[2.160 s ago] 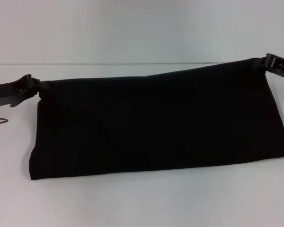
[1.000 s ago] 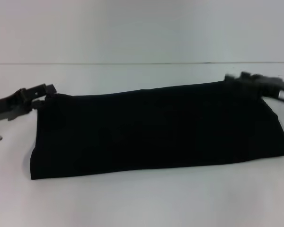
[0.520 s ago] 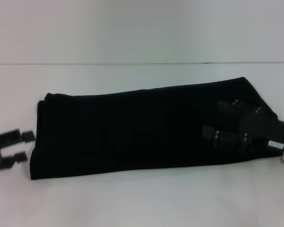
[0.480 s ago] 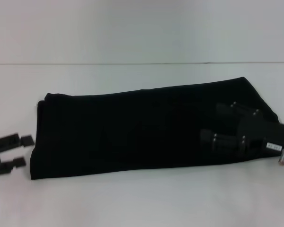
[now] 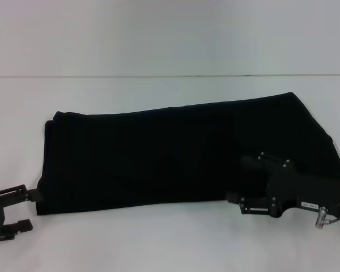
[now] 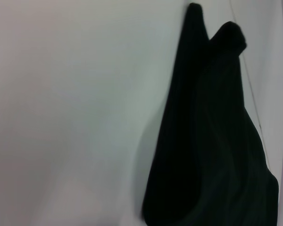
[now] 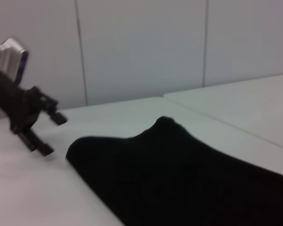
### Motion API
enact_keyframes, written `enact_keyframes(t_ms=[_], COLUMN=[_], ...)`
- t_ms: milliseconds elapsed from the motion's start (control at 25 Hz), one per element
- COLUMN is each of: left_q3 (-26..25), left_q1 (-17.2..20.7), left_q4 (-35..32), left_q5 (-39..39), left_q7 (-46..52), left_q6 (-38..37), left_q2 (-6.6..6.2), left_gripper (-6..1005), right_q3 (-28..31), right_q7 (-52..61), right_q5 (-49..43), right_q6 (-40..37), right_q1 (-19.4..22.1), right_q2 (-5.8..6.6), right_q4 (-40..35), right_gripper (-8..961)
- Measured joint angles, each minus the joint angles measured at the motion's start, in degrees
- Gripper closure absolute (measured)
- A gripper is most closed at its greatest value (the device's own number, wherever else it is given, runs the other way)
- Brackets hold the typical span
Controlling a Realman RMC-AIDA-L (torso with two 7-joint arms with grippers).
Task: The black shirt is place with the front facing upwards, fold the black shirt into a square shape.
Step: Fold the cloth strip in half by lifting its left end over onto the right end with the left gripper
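Observation:
The black shirt (image 5: 175, 153) lies on the white table (image 5: 158, 243) as a long folded band running left to right, with only plain black cloth showing. My left gripper (image 5: 26, 208) is open just off the band's near left corner, holding nothing. Over the near right end of the band, my right gripper (image 5: 242, 180) is open with nothing between its fingers. The left wrist view shows the shirt (image 6: 212, 141) end-on, with none of that arm's fingers in it. In the right wrist view the shirt (image 7: 179, 174) fills the foreground and the left gripper (image 7: 48, 133) stands open beyond it.
A white wall rises behind the table's far edge (image 5: 170, 76). Bare table surface lies in front of the shirt and behind it. A seam between two tabletops (image 7: 226, 120) shows in the right wrist view.
Both grippers have let go of the shirt's far corners and moved to the near side of the band. The raised cloth has dropped flat onto the table.

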State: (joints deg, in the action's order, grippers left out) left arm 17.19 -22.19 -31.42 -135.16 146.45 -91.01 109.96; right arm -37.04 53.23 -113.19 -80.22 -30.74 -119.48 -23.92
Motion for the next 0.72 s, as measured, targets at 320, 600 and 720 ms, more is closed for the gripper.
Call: enact_keyframes(t_ms=[320,600,720], left_q3=[0.15,0.44,0.46], left_q1=[-1.51,-1.64,-1.73], left_q4=[3.29,3.29,3.30], left_q5=[-0.03,-0.02,-0.02], left_q7=[0.55,0.92,1.01], left_q6=[4.28,6.41,6.97], left_q2=[-0.15,-0.27,-0.27], left_gripper=[132,131,131], right_q3=[-1.53,-1.55,-1.54], right_q7=[-1.07,-1.10,-1.10], right_q5=[0.03,0.07,0.08], right_q6=[0.20,0.04,0.04], right_q1=[0.20,0.24,0.28], right_q2=[-0.04,-0.05,-0.05], right_q4=[0.20,0.20,0.20], right_gripper=[16,19,20])
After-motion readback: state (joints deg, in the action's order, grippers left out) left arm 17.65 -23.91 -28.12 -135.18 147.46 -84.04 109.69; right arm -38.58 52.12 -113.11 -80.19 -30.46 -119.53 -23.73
